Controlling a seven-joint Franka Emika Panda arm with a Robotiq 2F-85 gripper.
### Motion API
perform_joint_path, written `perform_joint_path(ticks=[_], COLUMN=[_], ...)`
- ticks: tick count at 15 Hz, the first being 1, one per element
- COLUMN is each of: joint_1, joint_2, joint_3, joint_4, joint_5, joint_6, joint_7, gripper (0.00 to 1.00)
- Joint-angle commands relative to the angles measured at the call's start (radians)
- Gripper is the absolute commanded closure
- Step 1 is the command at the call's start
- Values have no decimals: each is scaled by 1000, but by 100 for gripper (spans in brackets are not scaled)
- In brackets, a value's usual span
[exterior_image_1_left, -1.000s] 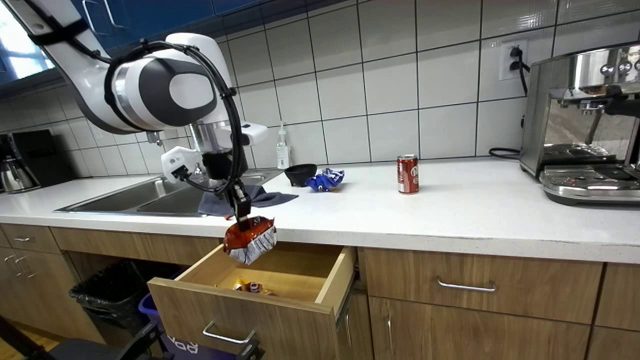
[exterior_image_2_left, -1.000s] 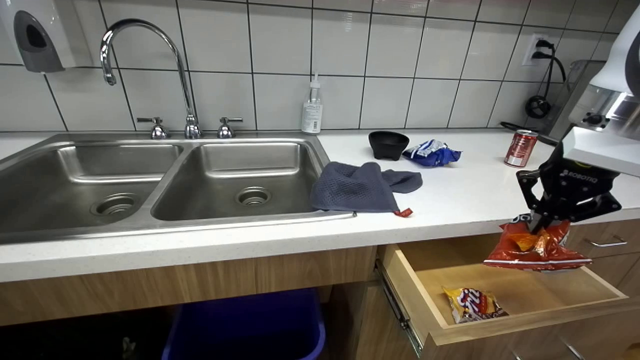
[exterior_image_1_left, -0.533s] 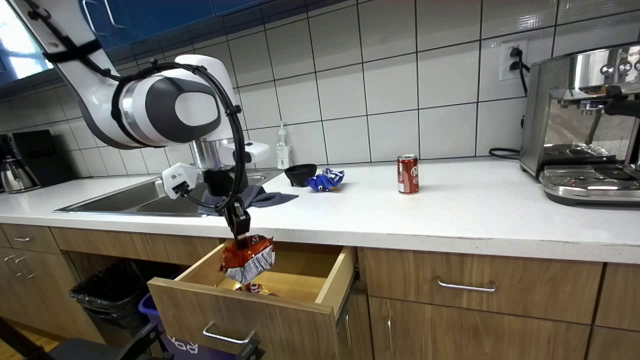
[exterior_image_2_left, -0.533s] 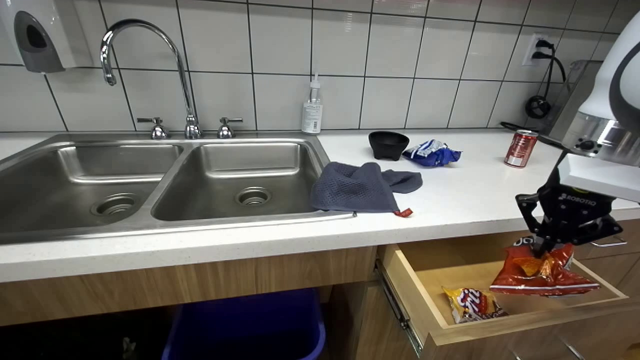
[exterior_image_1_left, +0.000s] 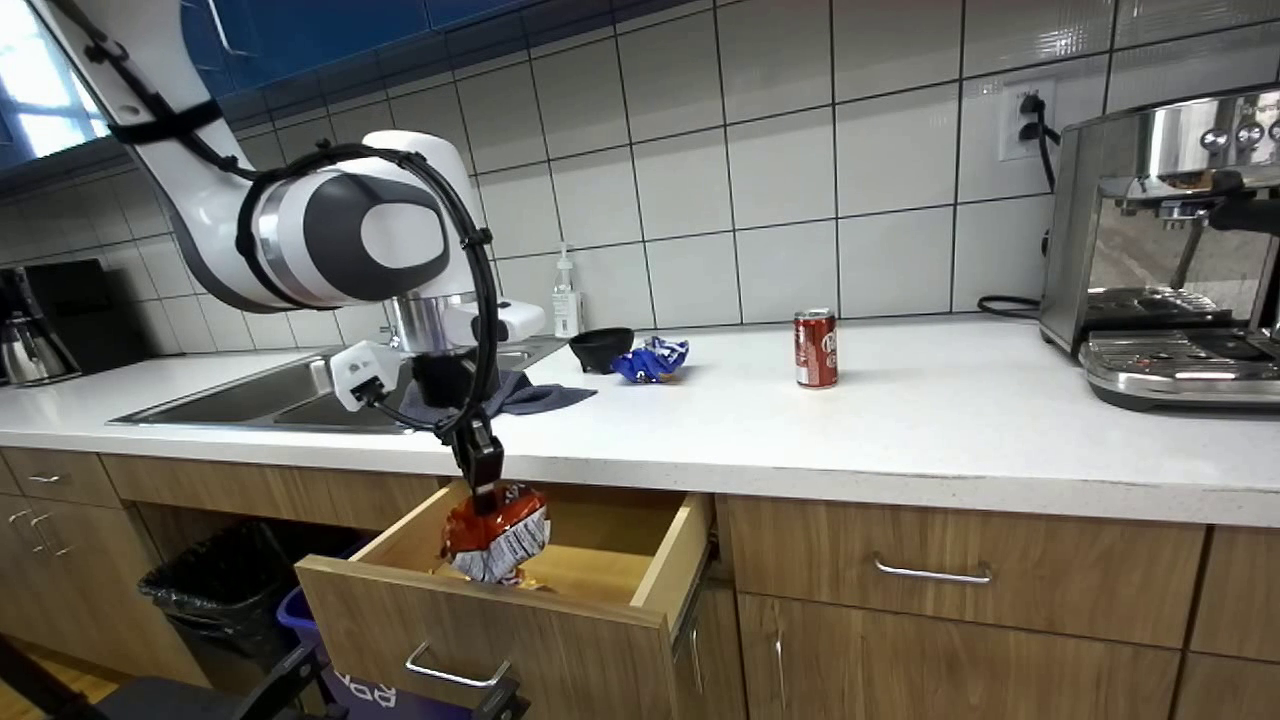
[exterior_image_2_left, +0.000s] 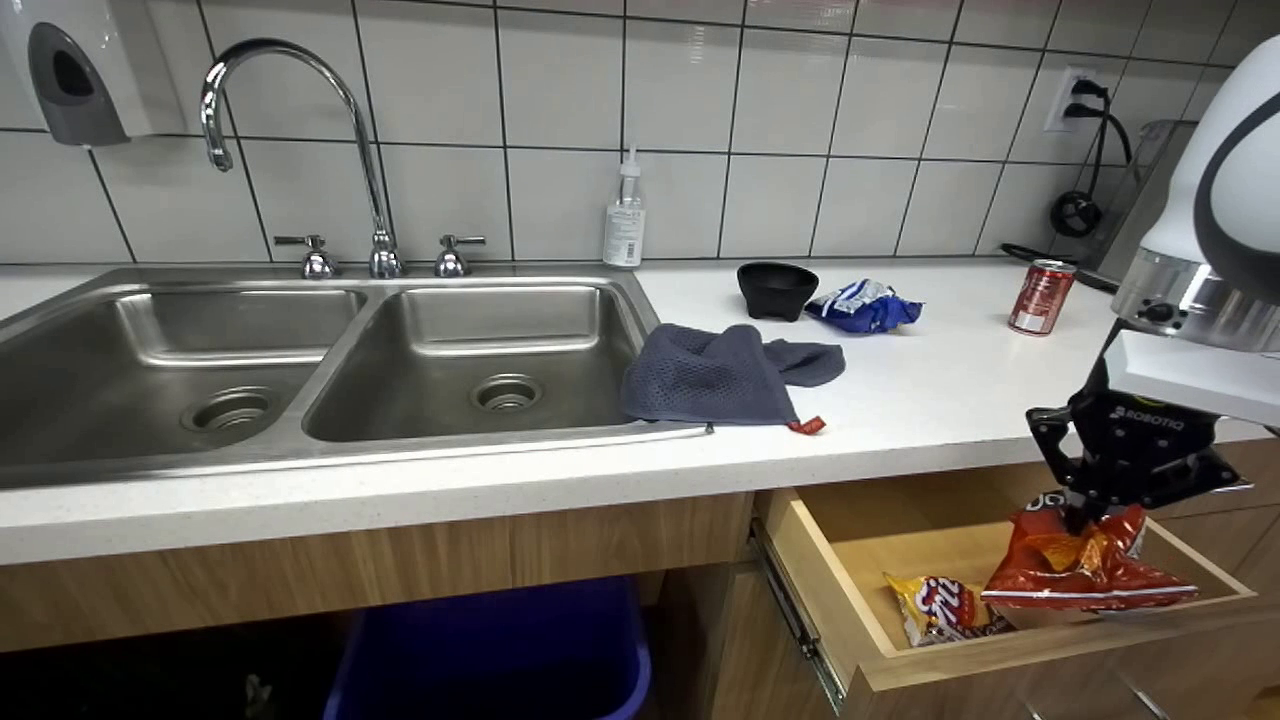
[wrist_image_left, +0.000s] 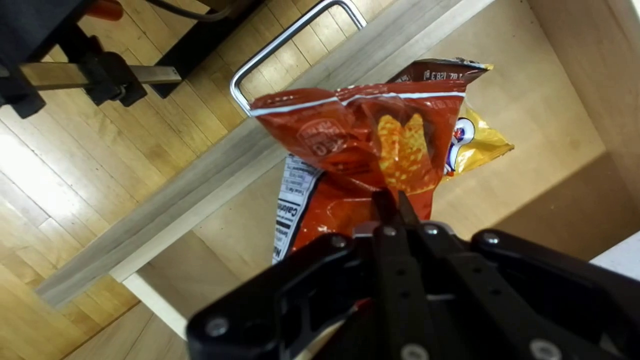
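My gripper (exterior_image_1_left: 484, 502) is shut on a red chip bag (exterior_image_1_left: 500, 535), pinching it near its top, in both exterior views. In the wrist view the fingertips (wrist_image_left: 395, 202) are close together on the red bag (wrist_image_left: 325, 135), whose white label side shows at left. The bag hangs over and partly within an open wooden drawer (exterior_image_2_left: 820, 560). A yellow chip bag (exterior_image_2_left: 945, 612) lies on the drawer floor near its front. In the wrist view the yellow bag (wrist_image_left: 482, 142) is partly hidden behind the red one. Whether the red bag touches it or the drawer floor I cannot tell.
On the white counter (exterior_image_1_left: 930, 420) above the drawer stand a red can (exterior_image_1_left: 816, 350), a crumpled blue bag (exterior_image_1_left: 651, 361) and a black bowl (exterior_image_2_left: 777, 291). A grey cloth (exterior_image_2_left: 710, 375) lies beside the sink (exterior_image_2_left: 335, 370). A coffee machine (exterior_image_1_left: 1070, 240) stands on the counter.
My gripper has moved down with the red bag held in it, from above the drawer to its opening, with a smaller drop in the last half second. The drawer and yellow bag have not moved.
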Motion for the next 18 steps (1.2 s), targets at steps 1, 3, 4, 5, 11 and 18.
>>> perform_joint_path(ticks=[1,3,4,5,11,18], joint_1=[-19,-17,-16,-14,-7,-3], joint_2=[31,46,54,63,113,133], joint_3=[14,13,12,12,9,6], joint_4=[39,54,63,72,120,148], joint_5=[10,10,10,9,14,20], joint_6=[-14,-15,-16,-17,-20,-23], joint_7=[-27,-27,-27,-27,-30,-43], gripper=[100,100,100,100,100,60])
